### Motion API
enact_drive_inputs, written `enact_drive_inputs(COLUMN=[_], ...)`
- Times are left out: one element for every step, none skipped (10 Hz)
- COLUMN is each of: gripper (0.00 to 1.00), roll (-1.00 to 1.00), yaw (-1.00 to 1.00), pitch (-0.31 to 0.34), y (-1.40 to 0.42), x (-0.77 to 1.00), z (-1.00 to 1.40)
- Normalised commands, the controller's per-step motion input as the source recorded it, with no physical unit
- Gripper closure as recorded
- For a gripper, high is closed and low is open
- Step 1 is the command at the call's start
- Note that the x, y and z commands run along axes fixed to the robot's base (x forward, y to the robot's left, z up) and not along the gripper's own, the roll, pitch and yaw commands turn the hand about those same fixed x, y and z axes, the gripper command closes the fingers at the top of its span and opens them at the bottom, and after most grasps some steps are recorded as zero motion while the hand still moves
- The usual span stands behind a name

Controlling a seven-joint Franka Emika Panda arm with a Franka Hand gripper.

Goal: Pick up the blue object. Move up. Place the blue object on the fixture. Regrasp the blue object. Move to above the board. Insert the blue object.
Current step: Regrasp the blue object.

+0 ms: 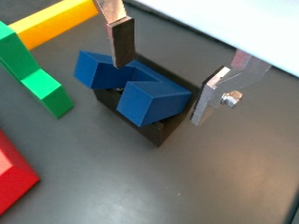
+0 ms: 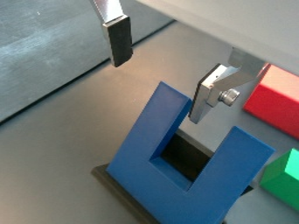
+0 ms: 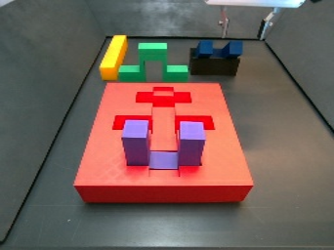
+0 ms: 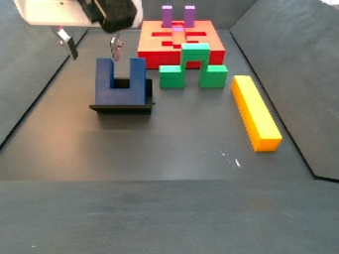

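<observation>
Here, in a side view, the yellow bar [image 3: 113, 56] lies farthest left on the dark floor [image 3: 280, 146], with the green arch block [image 3: 160, 59] just beside it at 3 o'clock, and next along sits the fixture [image 3: 217, 66], a low black block carrying the blue object [image 3: 218, 48] on its top with its 2 prongs pointing up. At about 1 o'clock from that pair hangs the gripper [image 3: 244, 24], raised above the fixture and apart from the block. The board [image 3: 163, 146] fills the nearer ground at roughly 7 o'clock from the fixture, and the purple U-shaped block [image 3: 160, 144] stands in it with 2 posts up. In both wrist views the silver fingers [image 1: 118, 39] are spread wide with nothing between them; 1 dark pad reaches close to a prong, though contact cannot be told, while the second finger [image 2: 216, 92] stands clear off to the side. The blue object [image 1: 131, 86] rests tilted on the black fixture [image 1: 162, 133], its U-shaped notch facing outward in a wrist view [image 2: 184, 162]. In a side view the gripper [image 4: 90, 42] hovers at 11 o'clock of the blue object [image 4: 121, 80].
</observation>
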Motion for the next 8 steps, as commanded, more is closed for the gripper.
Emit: enact_drive_inputs(gripper=[0.00,0.00,0.00,0.00,0.00,0.00,0.00,0.00], roll=[0.80,0.79,0.78,0.80,0.81,0.82,0.83,0.84], yaw=[0.00,0.00,0.00,0.00,0.00,0.00,0.00,0.00], pitch=[0.000,0.000,0.000,0.000,0.000,0.000,0.000,0.000], y=[-0.05,-0.05,-0.06,-0.06,-0.06,-0.07,-0.09,-0.12], x=[-0.05,-0.06,-0.04,-0.06,-0.07,-0.09,-0.08,-0.06], z=[0.00,0.00,0.00,0.00,0.00,0.00,0.00,-0.02])
